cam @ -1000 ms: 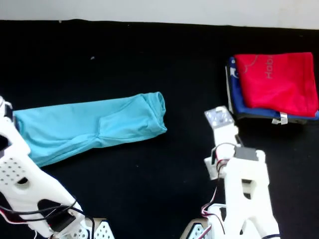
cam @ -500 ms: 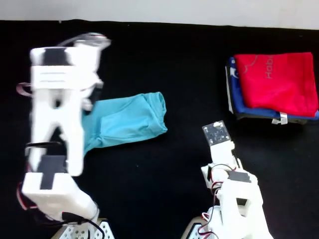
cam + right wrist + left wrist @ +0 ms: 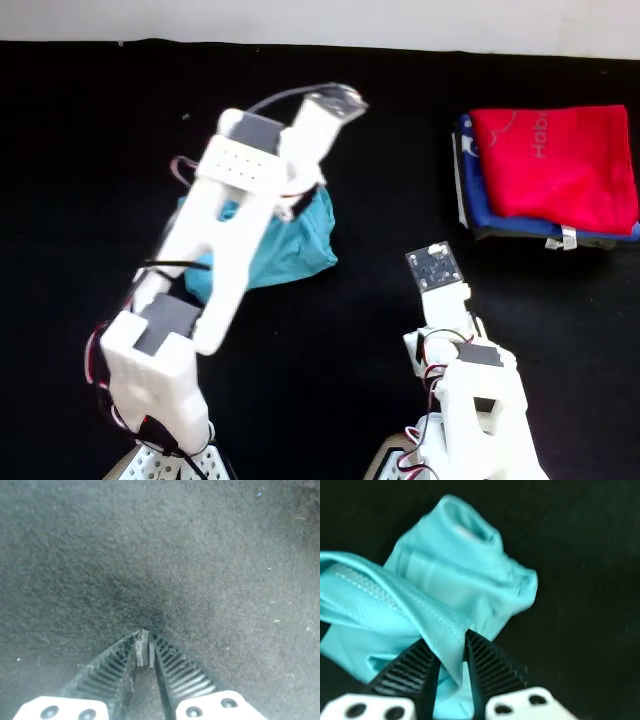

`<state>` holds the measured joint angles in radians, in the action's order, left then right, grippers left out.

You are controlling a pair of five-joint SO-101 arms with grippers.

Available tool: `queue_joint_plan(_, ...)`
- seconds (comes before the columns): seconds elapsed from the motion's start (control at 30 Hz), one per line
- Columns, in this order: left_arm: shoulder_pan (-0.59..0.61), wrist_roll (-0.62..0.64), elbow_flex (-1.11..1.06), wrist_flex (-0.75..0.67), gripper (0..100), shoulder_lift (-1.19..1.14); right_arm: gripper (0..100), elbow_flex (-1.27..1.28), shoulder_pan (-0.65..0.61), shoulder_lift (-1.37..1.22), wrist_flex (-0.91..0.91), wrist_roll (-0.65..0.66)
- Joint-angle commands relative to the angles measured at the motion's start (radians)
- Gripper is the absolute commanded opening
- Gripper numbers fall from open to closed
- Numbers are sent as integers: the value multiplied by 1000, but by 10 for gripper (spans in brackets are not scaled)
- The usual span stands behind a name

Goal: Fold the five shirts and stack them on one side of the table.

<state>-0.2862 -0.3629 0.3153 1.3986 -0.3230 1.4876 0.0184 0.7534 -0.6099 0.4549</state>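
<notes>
Left jaws pinch an edge of the teal shirt, held over its own body, evidently to fold it. Right jaws are pressed together, empty, idling left of the folded stack.

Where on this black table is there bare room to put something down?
The table is bare along its far edge and in the gap between the teal shirt and the red-topped stack. It is crowded where the left gripper pinches the teal shirt, and around the stack on the right.
</notes>
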Motion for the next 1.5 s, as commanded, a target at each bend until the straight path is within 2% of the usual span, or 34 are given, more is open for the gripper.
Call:
queue_joint_plan(0.0,-15,74,30,-58,30,-30,5,35,5,-2,25,2)
queue_joint_plan(0.1,-12,121,97,-49,132,-64,5,35,5,-2,25,2)
queue_joint_plan(0.2,-2,164,217,28,207,-67,5,35,5,-2,25,2)
queue_joint_plan(0.33,53,169,429,160,183,-68,5,35,5,-2,25,2)
queue_joint_plan(0.43,117,166,501,258,140,-77,5,35,5,-2,25,2)
queue_joint_plan(0.53,186,164,424,296,0,-102,5,35,5,-2,25,2)
queue_joint_plan(0.7,249,164,292,296,9,-193,5,35,5,-2,25,2)
queue_joint_plan(0.87,182,170,291,298,9,-288,5,35,5,-2,25,2)
queue_joint_plan(1.1,-85,170,291,347,9,-280,5,35,5,-2,25,2)
queue_joint_plan(1.2,-150,170,292,350,9,-234,5,35,5,-2,25,2)
queue_joint_plan(1.33,-128,164,292,350,9,-97,5,35,5,-2,25,2)
queue_joint_plan(1.47,18,163,288,316,9,8,5,35,5,-2,27,2)
